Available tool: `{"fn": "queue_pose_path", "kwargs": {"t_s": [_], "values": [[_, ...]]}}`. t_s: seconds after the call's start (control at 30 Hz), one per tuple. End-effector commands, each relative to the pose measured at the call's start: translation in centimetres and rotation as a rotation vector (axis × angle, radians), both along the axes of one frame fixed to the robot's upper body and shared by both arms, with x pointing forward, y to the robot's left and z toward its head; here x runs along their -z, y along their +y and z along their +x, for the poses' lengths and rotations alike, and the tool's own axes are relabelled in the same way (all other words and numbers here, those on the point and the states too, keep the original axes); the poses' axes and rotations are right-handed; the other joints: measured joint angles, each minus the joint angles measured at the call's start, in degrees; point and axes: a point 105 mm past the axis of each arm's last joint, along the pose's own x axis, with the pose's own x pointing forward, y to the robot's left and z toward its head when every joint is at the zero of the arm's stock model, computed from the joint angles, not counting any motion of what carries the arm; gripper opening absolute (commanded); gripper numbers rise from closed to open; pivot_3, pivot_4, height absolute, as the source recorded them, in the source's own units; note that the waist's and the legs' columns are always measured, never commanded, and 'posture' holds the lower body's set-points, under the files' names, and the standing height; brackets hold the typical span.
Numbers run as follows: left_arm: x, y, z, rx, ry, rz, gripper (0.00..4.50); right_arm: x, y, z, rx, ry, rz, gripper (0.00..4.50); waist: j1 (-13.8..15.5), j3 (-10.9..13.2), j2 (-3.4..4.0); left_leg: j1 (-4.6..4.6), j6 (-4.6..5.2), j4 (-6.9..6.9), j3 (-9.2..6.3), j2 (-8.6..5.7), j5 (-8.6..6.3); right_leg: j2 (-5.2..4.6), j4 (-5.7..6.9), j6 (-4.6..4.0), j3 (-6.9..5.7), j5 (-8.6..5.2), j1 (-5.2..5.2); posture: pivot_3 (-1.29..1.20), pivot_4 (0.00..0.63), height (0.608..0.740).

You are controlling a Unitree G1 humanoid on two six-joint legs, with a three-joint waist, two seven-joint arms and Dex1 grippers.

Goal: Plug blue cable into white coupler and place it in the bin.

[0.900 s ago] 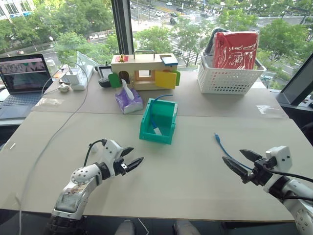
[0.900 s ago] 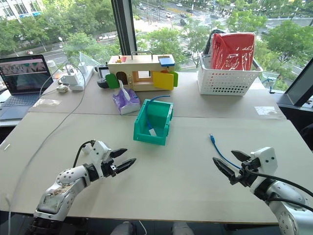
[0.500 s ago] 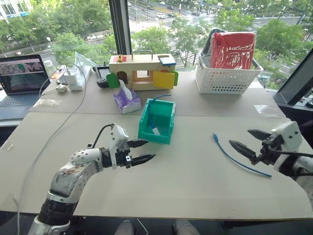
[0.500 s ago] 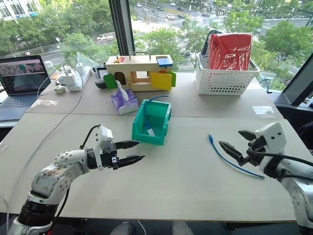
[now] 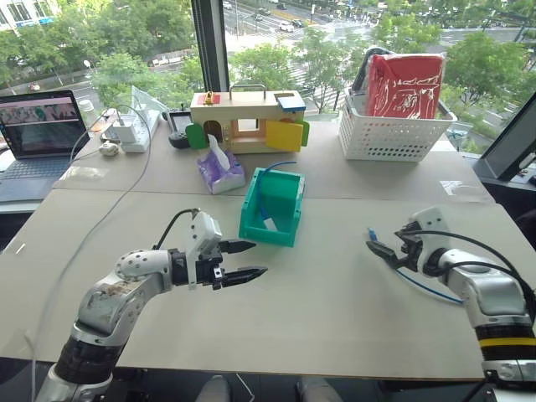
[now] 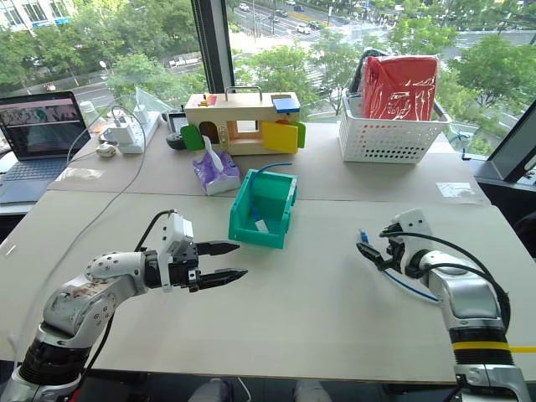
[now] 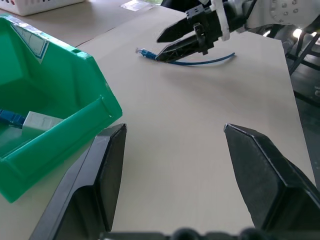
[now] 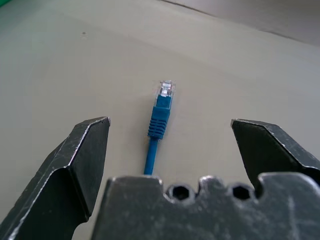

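Right gripper (image 8: 167, 150) gaping wide, hovering right over blue cable (image 8: 159, 120); plug end lying between my fingers, cord running lengthwise along them. Left gripper (image 5: 247, 260) also parted, empty, idling beside bin (image 5: 280, 224), farther off

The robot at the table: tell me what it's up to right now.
The right gripper, jaws wide open, is lined up over the plug end of a blue cable lying loose on the table, not yet gripping it. The left gripper hovers open and empty near the front of the green bin. Inside that bin, a white coupler already has another blue plug in it. So the pickup of the cable on the table is about to start.
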Motion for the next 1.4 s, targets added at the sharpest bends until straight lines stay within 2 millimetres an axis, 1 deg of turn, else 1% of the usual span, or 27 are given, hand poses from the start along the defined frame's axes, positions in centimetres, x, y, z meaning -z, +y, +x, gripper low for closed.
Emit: {"fn": "queue_pose_path", "kwargs": {"t_s": [0.03, 0.07, 0.1, 0.13, 0.2, 0.23, 0.27, 0.3, 0.33, 0.37, 0.4, 0.47, 0.5, 0.53, 0.6, 0.67, 0.8, 0.93, 1.03, 1.07, 1.17, 1.23, 1.3, 1.33, 1.4], "values": [[-0.7, 0.0, -0.4, 0.007, -0.037, -0.002, 3.35, 0.4, 0.0, 0.8, 0.002, -0.018, 0.0, 3.8, -0.24, 0.0, -0.03, 0.01, 0.0, 0.01, 0.0, 0.03, 0.0, 0.02, 0.0, 0.01, 0.0, 0.0, 0.02, 0.0, 0.15, 0.734], [-0.6, 0.0, -0.4, 0.005, -0.037, 0.001, 3.35, 0.6, 0.0, 0.9, 0.002, -0.02, 0.005, 3.41, -0.33, 0.0, -0.03, 0.02, 0.0, 0.03, 0.0, 0.03, 0.0, 0.03, 0.0, 0.02, 0.0, 0.0, 0.02, 0.0, 0.15, 0.734], [-0.5, 0.0, -0.5, 0.005, -0.036, 0.003, 3.35, 0.7, 0.0, 1.1, 0.002, -0.022, 0.006, 3.18, -0.42, 0.0, -0.03, 0.03, 0.0, 0.05, 0.0, 0.03, 0.0, 0.03, 0.02, 0.03, 0.0, 0.0, 0.04, 0.0, 0.15, 0.734], [-0.4, 0.0, -0.5, 0.004, -0.035, 0.004, 3.35, 1.0, 0.1, 1.1, -0.005, -0.022, -0.004, 2.76, -0.59, 0.0, -0.03, 0.03, 0.0, 0.06, 0.0, 0.03, 0.0, 0.03, 0.03, 0.03, 0.0, 0.0, 0.05, 0.0, 0.15, 0.734], [-0.2, 0.0, -0.6, 0.004, -0.029, 0.004, 3.35, 1.3, 0.2, 1.2, -0.025, -0.025, -0.02, 2.11, -0.88, 0.0, -0.04, 0.02, 0.0, 0.09, 0.0, 0.02, 0.0, 0.03, 0.03, 0.04, 0.0, 0.0, 0.06, 0.0, 0.15, 0.734], [-0.2, -0.1, -0.6, 0.004, -0.028, 0.003, 3.35, 1.3, 0.2, 1.2, -0.03, -0.026, -0.024, 1.7, -0.95, 0.0, -0.04, 0.02, 0.0, 0.09, -0.01, 0.03, 0.0, 0.03, 0.04, 0.04, 0.0, 0.0, 0.06, 0.0, 0.15, 0.734], [-0.1, -0.1, -0.7, 0.005, -0.026, 0.005, 3.35, 1.4, 0.4, 1.2, -0.043, -0.023, -0.025, 1.44, -1.05, 0.0, -0.04, 0.03, 0.0, 0.09, -0.01, 0.03, 0.0, 0.03, 0.04, 0.04, 0.0, 0.0, 0.06, 0.0, 0.15, 0.734], [0.0, -0.1, -0.7, 0.008, -0.024, 0.007, 3.35, 1.3, 0.5, 1.1, -0.057, -0.025, -0.029, 1.19, -1.09, 0.0, -0.04, 0.03, 0.0, 0.09, -0.01, 0.03, 0.0, 0.03, 0.04, 0.04, -0.01, 0.0, 0.06, 0.0, 0.15, 0.734], [0.1, -0.1, -0.8, 0.011, -0.022, 0.009, 3.35, 1.0, 0.7, 1.1, -0.079, -0.035, -0.041, 0.73, -1.1, 0.0, -0.04, 0.03, 0.0, 0.09, -0.01, 0.02, 0.0, 0.03, 0.05, 0.04, -0.01, 0.0, 0.06, 0.0, 0.15, 0.734], [0.2, -0.1, -0.8, 0.013, -0.02, 0.01, 3.35, 0.6, 0.9, 1.0, -0.103, -0.045, -0.054, 0.47, -1.16, 0.0, -0.04, 0.03, 0.0, 0.09, -0.01, 0.02, 0.0, 0.03, 0.05, 0.03, -0.01, 0.01, 0.07, 0.0, 0.15, 0.734], [0.2, 0.0, -0.8, 0.014, -0.02, 0.01, 3.35, 0.2, 1.1, 0.7, -0.138, -0.053, -0.071, 0.05, -1.2, 0.0, -0.04, 0.03, 0.0, 0.08, -0.01, 0.02, 0.0, 0.03, 0.05, 0.01, 0.0, 0.02, 0.07, 0.0, 0.15, 0.734], [0.3, 0.0, -0.9, 0.02, -0.018, 0.01, 3.35, -0.6, 1.9, 0.1, -0.226, -0.069, -0.112, 0.01, -1.19, 0.0, -0.03, 0.02, 0.0, 0.07, -0.01, 0.02, 0.0, 0.03, 0.05, 0.01, -0.01, 0.02, 0.06, 0.0, 0.15, 0.734], [0.4, 0.0, -0.9, 0.027, -0.016, 0.015, 3.35, -1.3, 2.9, -0.6, -0.315, -0.074, -0.126, 0.01, -1.17, 0.0, -0.04, 0.02, 0.0, 0.06, -0.02, 0.02, 0.0, 0.03, 0.05, 0.01, 0.0, 0.01, 0.05, 0.0, 0.15, 0.734], [0.5, 0.1, -1.0, 0.035, -0.014, 0.025, 3.35, -2.0, 4.1, -1.7, -0.416, -0.077, -0.134, 0.01, -1.14, 0.01, -0.03, 0.01, 0.0, 0.05, -0.02, 0.02, 0.0, 0.03, 0.05, 0.02, -0.01, 0.01, 0.04, 0.0, 0.15, 0.734], [1.0, 0.3, -0.9, 0.048, -0.018, 0.058, 3.35, -2.7, 6.8, -4.5, -0.638, -0.047, -0.151, 0.01, -1.14, 0.02, 0.0, -0.04, 0.0, 0.03, -0.02, 0.0, 0.0, 0.01, 0.05, 0.04, -0.01, 0.0, -0.01, 0.0, 0.15, 0.734], [1.5, 0.4, -0.9, 0.063, -0.02, 0.085, 3.35, -2.9, 8.8, -6.4, -0.766, -0.016, -0.158, 0.01, -1.2, 0.03, 0.02, -0.04, 0.0, -0.01, -0.03, 0.0, 0.0, 0.01, 0.04, 0.07, -0.01, -0.02, -0.02, 0.0, 0.15, 0.734], [2.0, 0.3, -0.9, 0.101, -0.038, 0.123, 3.35, -2.5, 12.1, -8.4, -0.916, 0.003, -0.202, 0.01, -1.11, 0.04, 0.0, -0.01, 0.0, 0.06, -0.04, 0.06, 0.0, 0.06, 0.05, 0.3, -0.04, -0.15, 0.01, 0.0, 0.15, 0.734], [2.7, 0.2, -1.4, 0.16, -0.047, 0.169, 3.35, -1.9, 16.8, -9.4, -1.04, -0.023, -0.161, 0.01, -1.18, 0.05, -0.02, -0.03, -0.01, 0.11, -0.04, 0.07, 0.0, 0.06, 0.05, 0.34, -0.06, -0.18, -0.01, 0.0, 0.15, 0.734], [2.7, 0.3, -1.8, 0.188, -0.048, 0.179, 3.35, -1.1, 18.5, -9.5, -1.09, -0.021, -0.18, 0.01, -1.06, 0.05, -0.03, -0.05, -0.01, 0.1, -0.04, 0.09, 0.0, 0.08, 0.06, 0.33, -0.07, -0.18, -0.04, 0.0, 0.15, 0.734], [2.9, 0.4, -1.9, 0.197, -0.046, 0.195, 3.35, -0.9, 19.2, -9.1, -1.104, -0.037, -0.192, 0.01, -1.03, 0.07, -0.05, -0.07, -0.01, 0.1, -0.04, 0.08, 0.0, 0.07, 0.06, 0.33, -0.08, -0.18, -0.05, 0.0, 0.15, 0.734], [3.3, 0.7, -2.2, 0.208, -0.042, 0.218, 3.35, -1.0, 20.6, -8.6, -1.133, -0.062, -0.189, 0.01, -1.02, 0.1, -0.11, -0.09, -0.01, 0.11, -0.05, 0.08, 0.0, 0.06, 0.05, 0.31, -0.1, -0.16, -0.06, 0.0, 0.15, 0.734], [3.6, 0.8, -2.2, 0.212, -0.044, 0.236, 3.35, -0.9, 21.1, -8.8, -1.169, -0.044, -0.179, 0.01, -0.98, 0.11, -0.12, -0.09, -0.01, 0.1, -0.06, 0.09, 0.0, 0.07, 0.05, 0.3, -0.11, -0.16, -0.07, 0.0, 0.15, 0.734], [4.0, 0.7, -2.3, 0.217, -0.047, 0.253, 3.35, -0.6, 21.1, -9.1, -1.197, -0.013, -0.17, 0.98, -0.93, 0.11, -0.12, -0.09, -0.01, 0.1, -0.08, 0.09, 0.0, 0.06, 0.06, 0.19, -0.14, -0.1, -0.06, 0.0, 0.15, 0.734], [4.1, 0.7, -2.3, 0.221, -0.049, 0.259, 3.35, -0.6, 21.1, -9.3, -1.206, 0.0, -0.163, 1.2, -0.89, 0.11, -0.12, -0.09, -0.01, 0.1, -0.1, 0.08, 0.0, 0.06, 0.06, 0.07, -0.16, -0.03, -0.06, 0.0, 0.15, 0.734], [4.4, 0.7, -2.5, 0.225, -0.051, 0.265, 3.35, -0.6, 20.9, -9.5, -1.212, 0.007, -0.16, 1.88, -0.88, 0.11, -0.13, -0.1, -0.01, 0.09, -0.11, 0.09, 0.0, 0.06, 0.06, 0.05, -0.2, -0.02, -0.06, 0.0, 0.15, 0.734]]}}
